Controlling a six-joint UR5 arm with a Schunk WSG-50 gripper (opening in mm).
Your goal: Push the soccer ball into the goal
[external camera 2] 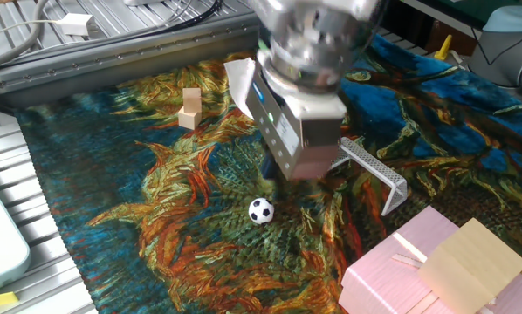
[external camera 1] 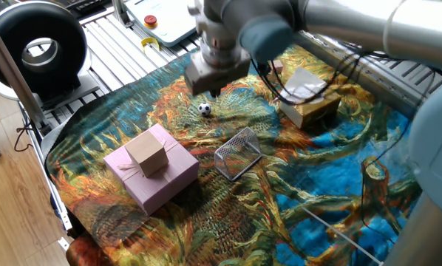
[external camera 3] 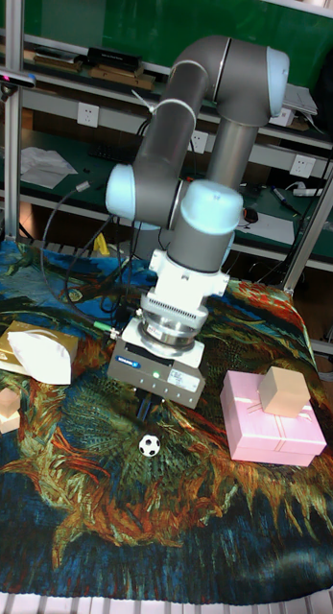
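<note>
The soccer ball point(external camera 1: 205, 108) point(external camera 2: 261, 211) point(external camera 3: 149, 445), tiny, white with black patches, lies on the painted cloth. The goal point(external camera 1: 238, 153) point(external camera 2: 374, 170), a silver wire-mesh wedge, sits a short way from it, beside the pink box. My gripper point(external camera 2: 276, 172) point(external camera 3: 144, 409) point(external camera 1: 208, 90) hangs just above the cloth, close to the ball but apart from it. Its dark fingers look shut with nothing between them. In the other fixed view the gripper body stands between ball and goal. The goal does not show in the tall view.
A pink gift box point(external camera 1: 151, 177) point(external camera 3: 272, 422) carries a small cardboard box point(external camera 1: 147, 153) point(external camera 3: 283, 391). A tan wooden cube point(external camera 2: 189, 109) stands at the cloth's far side. A brown box with white paper point(external camera 1: 307, 103) and black cables lie behind the arm.
</note>
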